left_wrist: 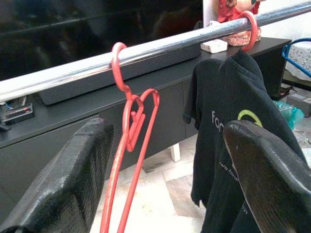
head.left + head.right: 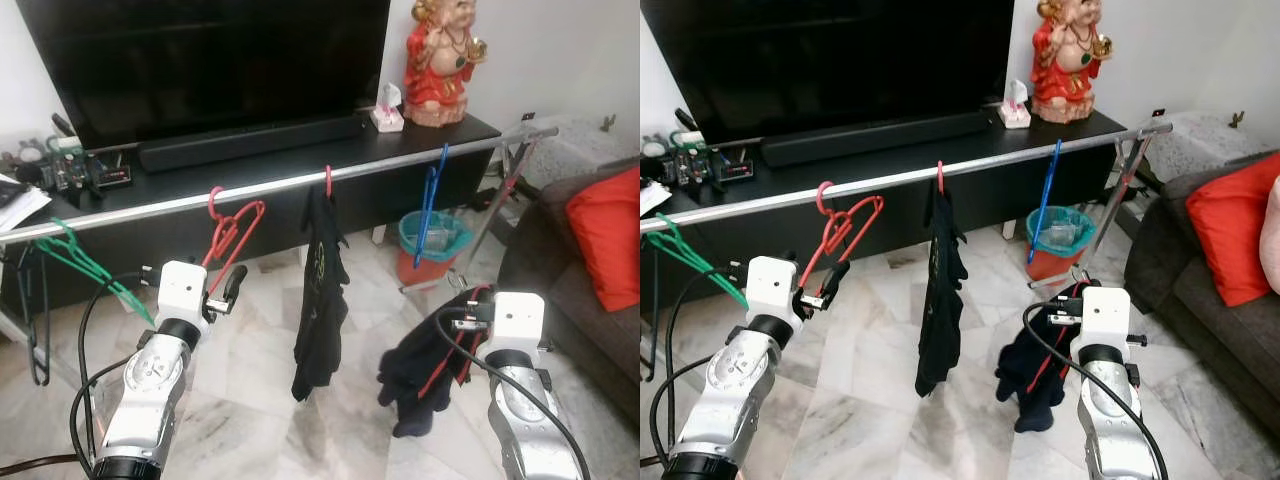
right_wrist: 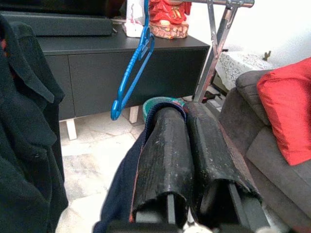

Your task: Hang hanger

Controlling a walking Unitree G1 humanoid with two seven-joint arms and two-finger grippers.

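Observation:
A silver rail (image 2: pixel 270 187) runs across in front of the TV stand. An empty red hanger (image 2: pixel 232 232) hangs on it by its hook (image 1: pixel 118 60). My left gripper (image 2: pixel 226 292) is open just below and in front of that hanger, whose wire shows between the wide-apart fingers (image 1: pixel 73 165). Further along the rail hang a black shirt (image 2: pixel 320 290) on a red hanger, a blue hanger (image 2: pixel 430 200) and a green hanger (image 2: pixel 80 260). My right gripper (image 2: pixel 468 308) is shut on a red hanger carrying a dark garment (image 2: pixel 415 375), held low, below the rail.
Behind the rail stands a black TV stand (image 2: pixel 440 135) with a TV, a soundbar (image 2: pixel 250 145), a tissue box and a red statue (image 2: pixel 440 60). An orange-red bin with a teal liner (image 2: pixel 432 240) sits on the marble floor. A grey sofa with a red cushion (image 2: pixel 605 235) is on the right.

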